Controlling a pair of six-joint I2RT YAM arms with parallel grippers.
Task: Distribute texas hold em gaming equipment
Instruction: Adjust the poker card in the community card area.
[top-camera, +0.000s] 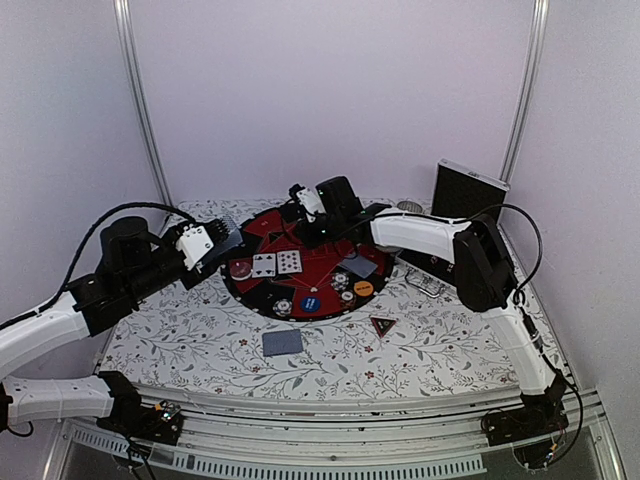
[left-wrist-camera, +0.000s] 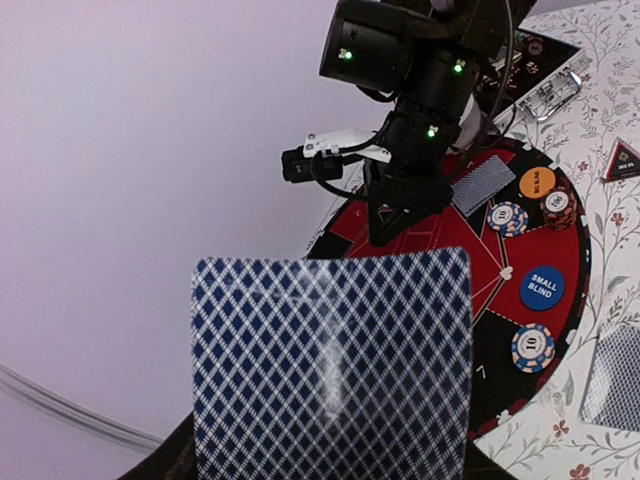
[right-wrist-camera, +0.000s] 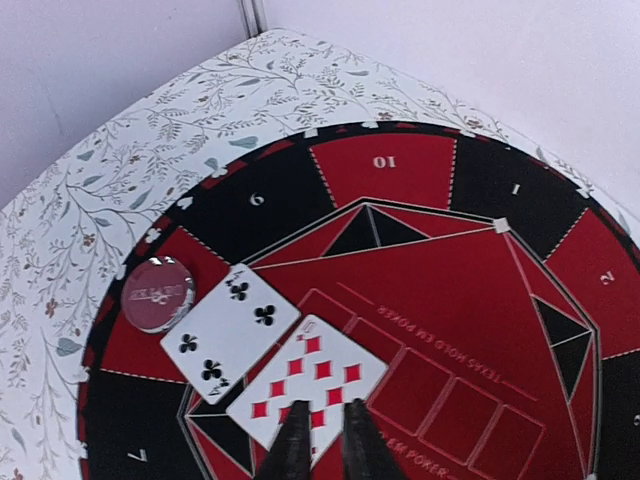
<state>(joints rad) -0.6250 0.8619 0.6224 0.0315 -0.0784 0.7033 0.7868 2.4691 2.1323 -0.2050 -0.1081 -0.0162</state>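
Note:
My left gripper (top-camera: 212, 246) is shut on playing cards (left-wrist-camera: 330, 365); the blue-checked back fills the left wrist view and hides the fingers. It hovers at the left rim of the round red-black poker mat (top-camera: 318, 246). My right gripper (right-wrist-camera: 327, 452) hangs over the mat's middle, jaws barely open and empty, its tips above the near end of the ten of diamonds (right-wrist-camera: 310, 378). The four of clubs (right-wrist-camera: 230, 325) lies beside it, next to the red dealer disc (right-wrist-camera: 158, 292). A blue small-blind disc (left-wrist-camera: 541, 287), an orange disc (left-wrist-camera: 537, 182) and striped chips (left-wrist-camera: 508, 217) rest on the mat.
One face-down card (top-camera: 282, 343) lies on the flowered cloth in front of the mat, another (top-camera: 360, 265) on the mat's right side. The triangular marker (top-camera: 382, 325) sits front right. The black case (top-camera: 468, 190) stands at the back right.

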